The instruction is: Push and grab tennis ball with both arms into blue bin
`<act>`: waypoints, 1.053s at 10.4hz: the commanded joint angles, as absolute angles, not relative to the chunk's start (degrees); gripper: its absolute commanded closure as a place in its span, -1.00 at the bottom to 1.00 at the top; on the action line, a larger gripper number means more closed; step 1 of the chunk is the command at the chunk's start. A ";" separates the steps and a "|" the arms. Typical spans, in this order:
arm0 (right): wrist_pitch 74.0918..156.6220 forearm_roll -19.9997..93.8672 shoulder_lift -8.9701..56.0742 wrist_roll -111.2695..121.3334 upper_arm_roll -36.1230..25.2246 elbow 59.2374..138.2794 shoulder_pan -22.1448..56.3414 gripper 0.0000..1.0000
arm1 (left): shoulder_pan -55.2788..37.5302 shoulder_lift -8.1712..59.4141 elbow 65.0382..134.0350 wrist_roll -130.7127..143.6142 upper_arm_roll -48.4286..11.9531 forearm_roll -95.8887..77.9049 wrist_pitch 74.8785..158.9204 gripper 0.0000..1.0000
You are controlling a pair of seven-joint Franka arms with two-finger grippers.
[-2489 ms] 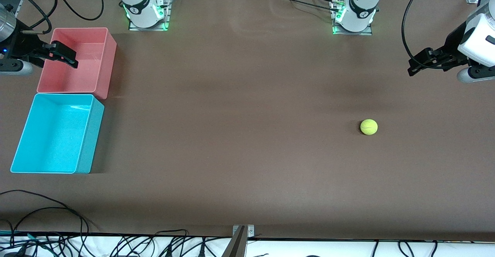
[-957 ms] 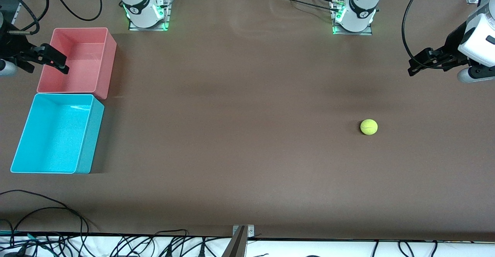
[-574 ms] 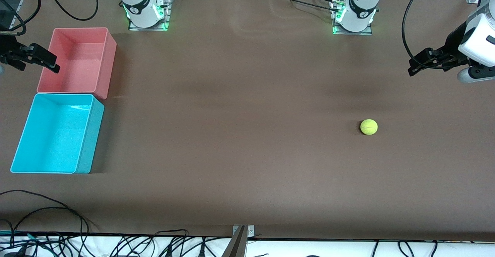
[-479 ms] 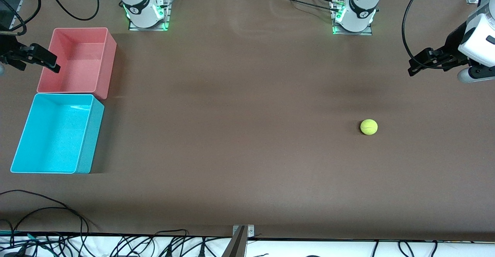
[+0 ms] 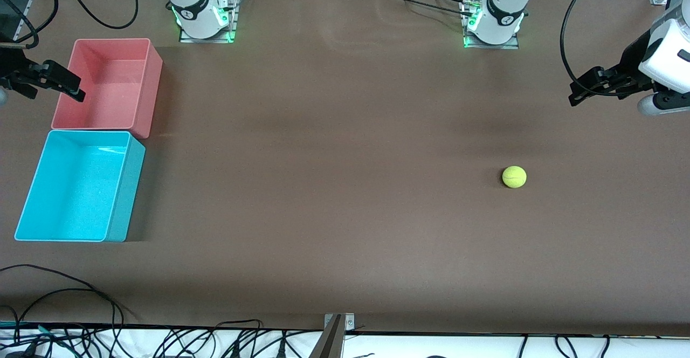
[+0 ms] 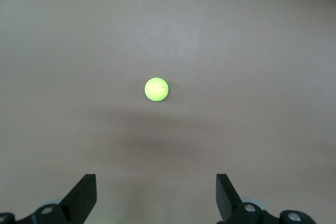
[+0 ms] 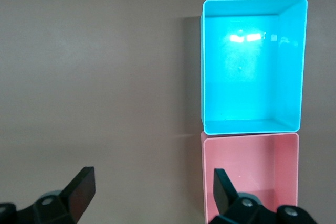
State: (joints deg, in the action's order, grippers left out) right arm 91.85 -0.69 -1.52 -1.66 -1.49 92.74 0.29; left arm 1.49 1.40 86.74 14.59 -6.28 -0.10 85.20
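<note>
**Clerk:** Brown surface [image 5: 345, 212], matte, bare across its middle. Item one: tennis ball [image 5: 514, 177], loose on the surface toward the left arm's end, touching nothing. Item two: blue bin [image 5: 125, 185], empty, at the right arm's end. Item three: pink-red bin [image 5: 153, 85], empty, touching the blue bin and farther from the front camera than it.

**Checker:** And the arms?

**Clerk:** Left gripper [image 5: 585, 89] hung over the surface at its own end, jaws spread wide and holding nothing; its wrist view showed the ball [image 6: 156, 88] centred between the fingers [image 6: 84, 195] but well apart from them. Right gripper [image 5: 56, 80] hung by the outer edge of the pink-red bin, jaws likewise apart and empty, with both bins in its wrist view, the blue bin [image 7: 202, 66] among them.

**Checker:** Step in hand?

**Clerk:** By my reading, the left arm's approach, contact not yet made. It should come down low on the side of the ball away from the bins and push through its centre; an off-centre touch would likely send so light a ball rolling wide. A slow, steady push should deliver it within the right arm's reach for the grab.
</note>
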 commanded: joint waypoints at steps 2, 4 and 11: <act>90.88 0.44 0.09 -1.23 -1.67 91.05 -0.09 -1.00 | 1.76 0.97 87.01 14.41 -6.59 1.23 84.73 -1.00; 91.23 0.09 0.00 -1.14 -1.67 90.97 -0.09 -1.00 | 1.76 0.97 87.01 14.41 -6.59 1.14 84.81 -1.00; 91.67 0.35 0.26 -1.32 -1.67 90.97 0.09 -1.00 | 2.19 0.44 89.55 14.41 -6.86 1.32 87.79 -1.00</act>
State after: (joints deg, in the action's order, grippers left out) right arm 91.88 -0.68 -0.35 -1.66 -1.62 92.32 0.18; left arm 1.44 1.43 87.01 14.59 -6.48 -0.10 85.51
